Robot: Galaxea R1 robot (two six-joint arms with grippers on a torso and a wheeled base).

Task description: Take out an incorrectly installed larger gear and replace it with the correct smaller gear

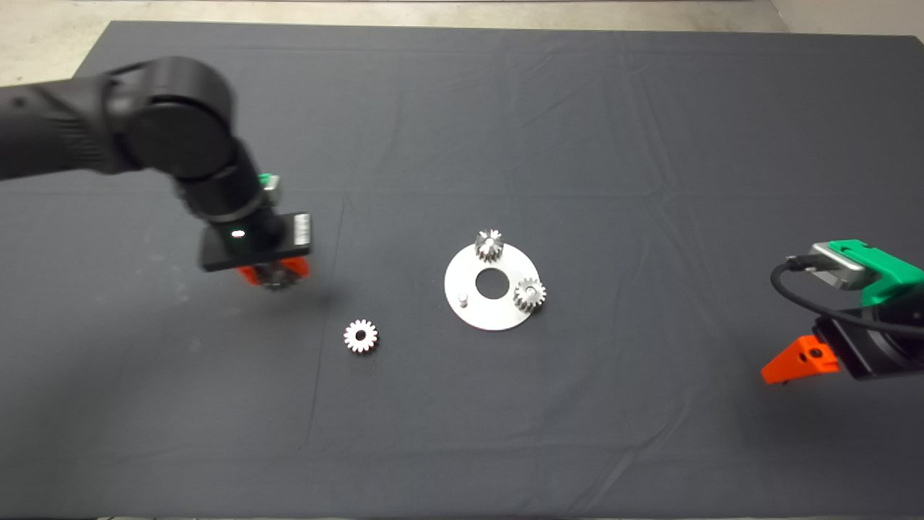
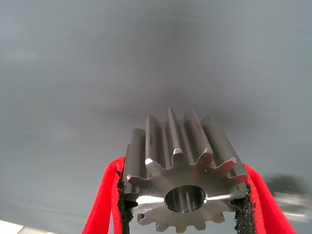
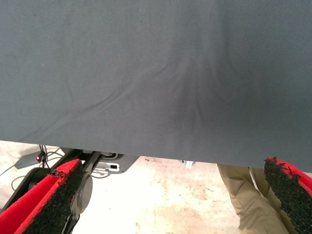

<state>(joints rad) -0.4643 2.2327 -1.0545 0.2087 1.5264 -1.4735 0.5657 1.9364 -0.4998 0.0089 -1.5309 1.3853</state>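
- the left gripper, green with two red fingers on a black arm, hangs over the dark mat on its left side, well apart from the round plate.
- its black pads are clamped on the thick grey steel larger gear, one pad on each side of the toothed rim; the gear's flat face and dark centre hole face the wrist camera.
- from above, only a bit of that gear's teeth peeps out under the wrist, between the red fingers.
- the bright whitish-silver smaller gear, flat with short teeth and a small round hole, lies free on the mat between the left gripper and the plate, nearer the gripper, touching neither.
- the flat round silver metal plate with a large centre hole rests near the middle of the mat.
- two small grey gears sit on pins on the plate: one at its far rim, one at its right side.
- a short bare pin stands on the plate's left side with no gear on it.
- the right gripper waits at the mat's right edge, its fingers spread wide apart and holding nothing.
- past the mat's edge, the right wrist view shows a pale floor, some cables, and a person's leg in tan trousers.
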